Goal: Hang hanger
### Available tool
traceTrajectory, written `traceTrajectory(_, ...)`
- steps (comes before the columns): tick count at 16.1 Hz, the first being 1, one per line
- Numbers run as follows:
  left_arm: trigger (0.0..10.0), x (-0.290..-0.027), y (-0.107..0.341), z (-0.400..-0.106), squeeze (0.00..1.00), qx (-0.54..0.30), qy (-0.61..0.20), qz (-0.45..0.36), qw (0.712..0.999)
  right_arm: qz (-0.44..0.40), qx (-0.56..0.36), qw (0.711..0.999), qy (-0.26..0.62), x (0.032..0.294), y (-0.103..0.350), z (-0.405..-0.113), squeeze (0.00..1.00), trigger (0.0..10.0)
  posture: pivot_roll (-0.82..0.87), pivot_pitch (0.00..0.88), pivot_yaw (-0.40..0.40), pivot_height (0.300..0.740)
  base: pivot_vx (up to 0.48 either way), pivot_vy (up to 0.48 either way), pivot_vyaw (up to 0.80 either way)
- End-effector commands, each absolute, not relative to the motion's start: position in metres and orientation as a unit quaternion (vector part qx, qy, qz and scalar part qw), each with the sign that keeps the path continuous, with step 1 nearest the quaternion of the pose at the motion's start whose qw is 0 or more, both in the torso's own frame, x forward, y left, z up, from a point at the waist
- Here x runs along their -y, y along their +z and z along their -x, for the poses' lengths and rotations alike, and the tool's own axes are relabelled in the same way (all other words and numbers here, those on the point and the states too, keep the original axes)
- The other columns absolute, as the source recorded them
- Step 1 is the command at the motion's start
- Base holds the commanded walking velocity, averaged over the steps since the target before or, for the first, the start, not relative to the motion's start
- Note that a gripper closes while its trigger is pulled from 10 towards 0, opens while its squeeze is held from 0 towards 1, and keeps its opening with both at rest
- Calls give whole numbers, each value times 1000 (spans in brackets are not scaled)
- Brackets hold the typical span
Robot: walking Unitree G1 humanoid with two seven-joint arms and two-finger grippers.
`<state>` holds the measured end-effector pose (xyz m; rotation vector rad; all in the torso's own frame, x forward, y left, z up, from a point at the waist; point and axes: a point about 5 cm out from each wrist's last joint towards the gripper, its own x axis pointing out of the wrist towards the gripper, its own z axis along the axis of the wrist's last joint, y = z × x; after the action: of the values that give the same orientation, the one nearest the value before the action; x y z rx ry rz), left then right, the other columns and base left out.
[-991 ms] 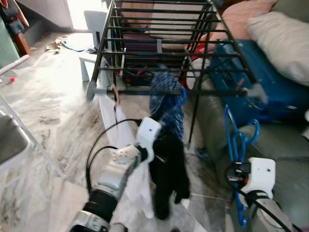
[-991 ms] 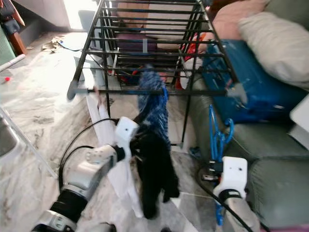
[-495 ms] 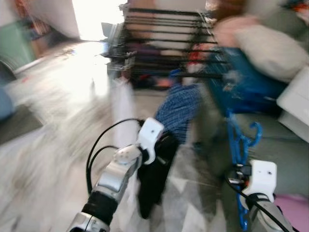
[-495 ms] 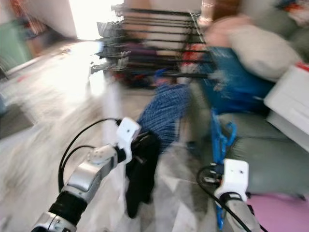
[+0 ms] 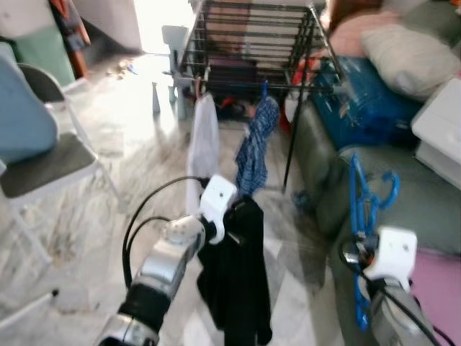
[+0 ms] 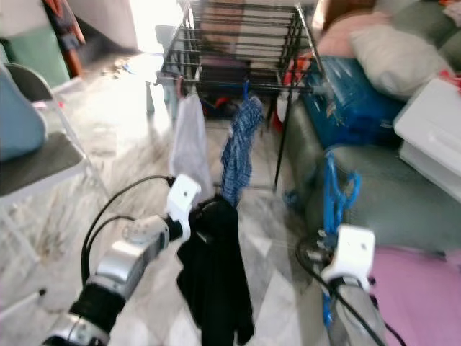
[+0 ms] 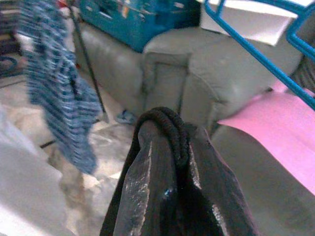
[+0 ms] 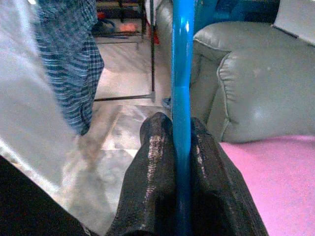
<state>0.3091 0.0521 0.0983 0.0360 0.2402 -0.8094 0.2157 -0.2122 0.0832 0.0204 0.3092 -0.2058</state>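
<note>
**Robot holding a blue hanger and a black garment, facing a drying rack**

A black metal drying rack (image 5: pixel 252 43) stands ahead on a marbled tile floor (image 5: pixel 122 158). A white cloth (image 5: pixel 204 148) and a blue checked garment (image 5: pixel 256 148) hang from the rack's front rail, between the robot and the rack. On the robot's right sits a grey-green leather sofa (image 5: pixel 425 194) piled with a teal suitcase (image 5: pixel 367 97), a cream pillow (image 5: pixel 410 50) and a white box (image 5: pixel 439 140); a pink sheet (image 5: pixel 439 288) lies on the seat nearest the robot. On the left stands a folding chair with a grey seat (image 5: pixel 50 158).

The left gripper (image 7: pixel 172 162) is raised at the centre, its fingers pressed together on a black cord at the top of a black garment (image 5: pixel 238 281), which hangs down from it.

The right gripper (image 8: pixel 181 162) is low on the right beside the sofa. Its fingers pinch the shaft of a bright blue plastic hanger (image 5: pixel 364 209), which rises straight up from the fingers, well short of the rack.
</note>
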Motion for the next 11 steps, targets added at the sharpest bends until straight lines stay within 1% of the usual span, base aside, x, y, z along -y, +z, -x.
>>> traceTrajectory(1, 10000, -50, 114, -316, 0, -88, -393, -14, 915, -3, -146, 983, -115, 215, 86, -216, 0, 10000, 8, 0, -53, 740, 0, 0, 0)
traceTrajectory(3, 10000, -52, 113, -320, 0, -104, -390, 7, 915, -18, -163, 980, -111, 215, 84, -215, 0, 10000, 7, 0, -53, 740, 0, 0, 0)
traceTrajectory(4, 10000, -51, 114, -320, 0, -105, -392, 9, 914, -4, -160, 981, -114, 217, 85, -216, 0, 10000, 7, 0, -53, 740, 0, 0, 0)
traceTrajectory(5, 10000, -51, 114, -320, 0, -104, -394, 7, 913, -10, -155, 981, -114, 217, 86, -217, 0, 10000, 7, 0, -53, 740, 0, 0, 0)
traceTrajectory(6, 10000, -50, 114, -320, 0, -102, -397, 5, 912, -17, -154, 981, -113, 217, 86, -217, 0, 10000, 6, 0, -51, 740, 0, 296, 0)
traceTrajectory(8, 10000, -48, 114, -319, 0, -105, -401, 9, 910, -33, -150, 981, -115, 217, 87, -218, 0, 10000, 6, 0, -51, 740, 0, 456, 0)
traceTrajectory(11, 10000, -46, 114, -319, 0, -105, -405, 11, 908, -33, -150, 982, -112, 217, 88, -221, 0, 10000, 6, 0, -53, 740, 0, 455, -763)
